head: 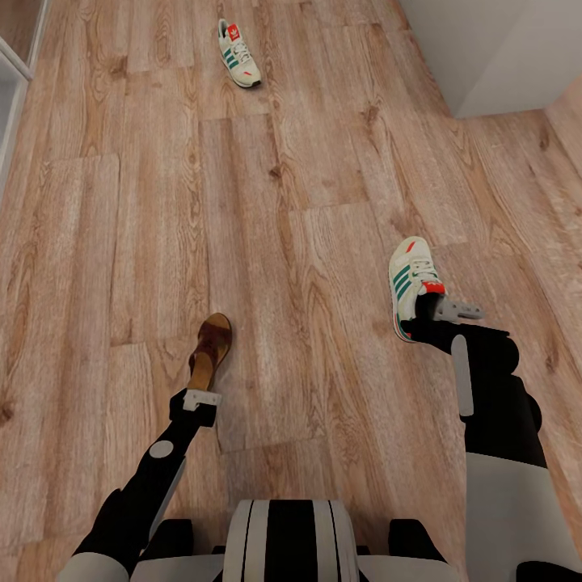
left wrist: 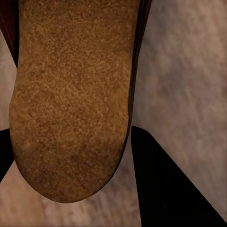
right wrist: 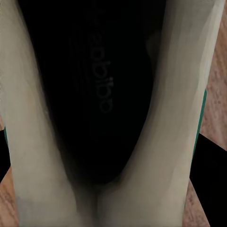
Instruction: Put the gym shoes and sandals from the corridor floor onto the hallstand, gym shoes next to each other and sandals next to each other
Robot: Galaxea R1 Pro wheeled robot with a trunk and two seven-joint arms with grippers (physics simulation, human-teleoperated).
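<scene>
One gym shoe is at the right of the corridor floor, with my right gripper shut on its heel end. The right wrist view looks into that gym shoe's dark opening, with a black fingertip on either side. The second gym shoe lies alone on the planks far ahead. A brown sandal is at the left, and my left gripper is shut on its heel. Its tan footbed sits between the dark fingers. The other sandal and the hallstand are out of view.
A white wall corner juts in at the upper right. A pale framed edge runs along the upper left. Open wood floor lies between the two arms and the far shoe.
</scene>
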